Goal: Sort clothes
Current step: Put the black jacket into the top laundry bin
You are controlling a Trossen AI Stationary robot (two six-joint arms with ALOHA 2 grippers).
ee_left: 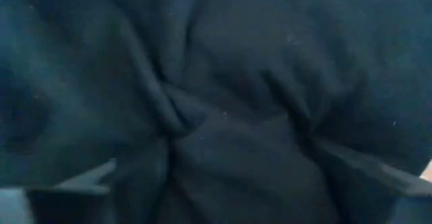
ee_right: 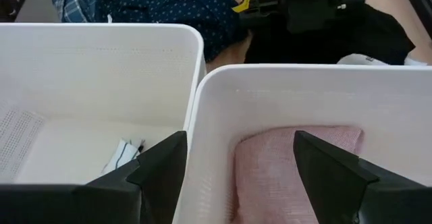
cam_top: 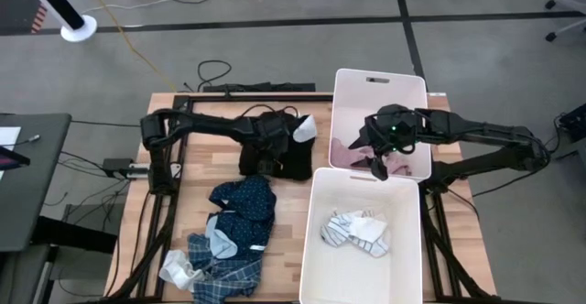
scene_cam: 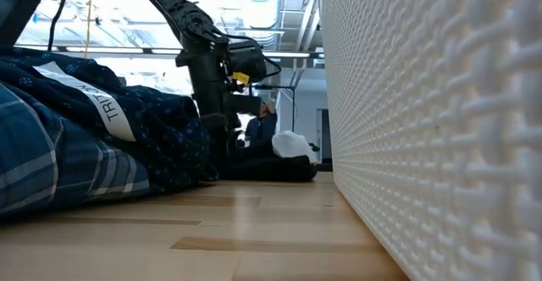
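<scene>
Clothes heap: blue plaid shirt (cam_top: 224,269) and navy dotted piece (cam_top: 245,201) lie bunched on the surface (cam_top: 206,162), just beside the near bin's left wall, not yet sorted.
Near bin (cam_top: 316,249): the larger white bin, touching the far bin's front edge; it holds the striped socks (cam_top: 357,231), so that part looks done.
Far bin (cam_top: 343,93): the pink piece (ee_right: 297,163) lies inside it, also sorted by the look of it.
Black shirt (cam_top: 286,162): on the surface just left of the far bin, with a small white piece (cam_top: 305,128) at its bin-side edge.
Left pincer (cam_top: 268,148): down on the black shirt, its fingers pressed into the dark folds; whether it has closed on the cloth I cannot tell.
Right pincer (ee_right: 236,163): hovering above the far bin, over the pink piece, fingers spread and holding nothing.
Loose white sock (cam_top: 176,269): at the heap's end farthest from the far bin.
Progress: roughly a third along, judging by two lots binned and four left on the surface.
</scene>
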